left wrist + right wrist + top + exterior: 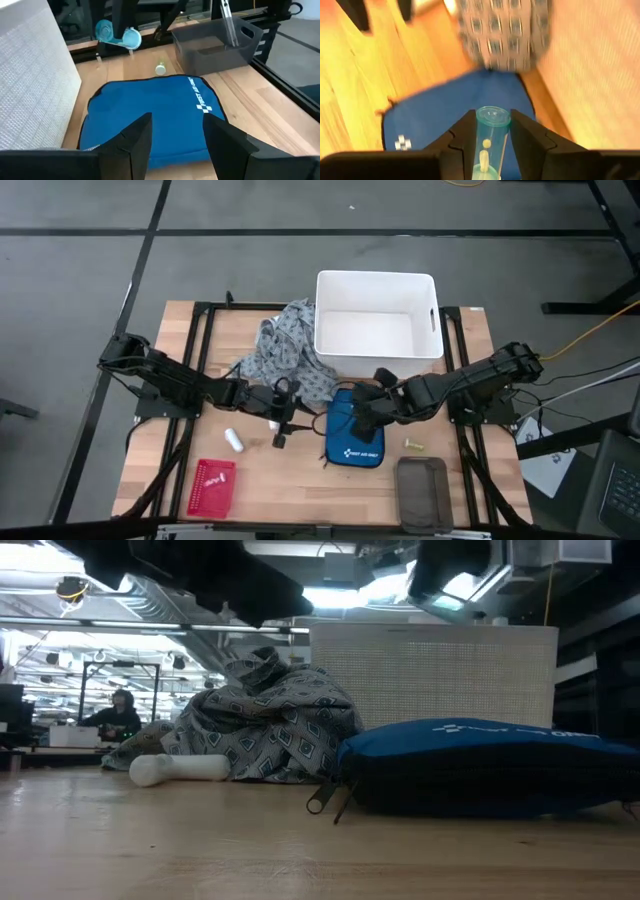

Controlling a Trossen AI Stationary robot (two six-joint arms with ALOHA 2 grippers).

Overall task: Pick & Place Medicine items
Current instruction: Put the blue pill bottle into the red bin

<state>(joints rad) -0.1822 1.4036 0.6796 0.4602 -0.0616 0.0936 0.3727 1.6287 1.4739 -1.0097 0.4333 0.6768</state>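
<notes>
Fingers of the right gripper (490, 131) are closed on a clear blue-tinted tube (491, 140), which holds a small yellowish bead and a pale stick. That gripper (368, 412) hangs above the blue first-aid pouch (356, 438), which lies flat near the middle of the wooden table (300, 480), just in front of the white bin (378, 326). Beyond the pouch's far edge in the right wrist view lies the grey patterned cloth (505, 32).

Left gripper (175, 137) stands with its two dark fingers apart and nothing between them, pointed across the pouch (150, 120) from its side. In the overhead view it (283, 420) sits just left of the pouch, near the front edge of the cloth (285, 350).

A white cylinder-shaped bottle (234, 441) lies on its side on the bare wood, left of the left gripper; the table-level view shows it (180, 768) in front of the heaped cloth (270, 720). A small yellowish item (413, 445) rests on the table to the right of the pouch, between it and the grey tray (423, 492). A red perforated basket (212, 486) sits at the front left.
</notes>
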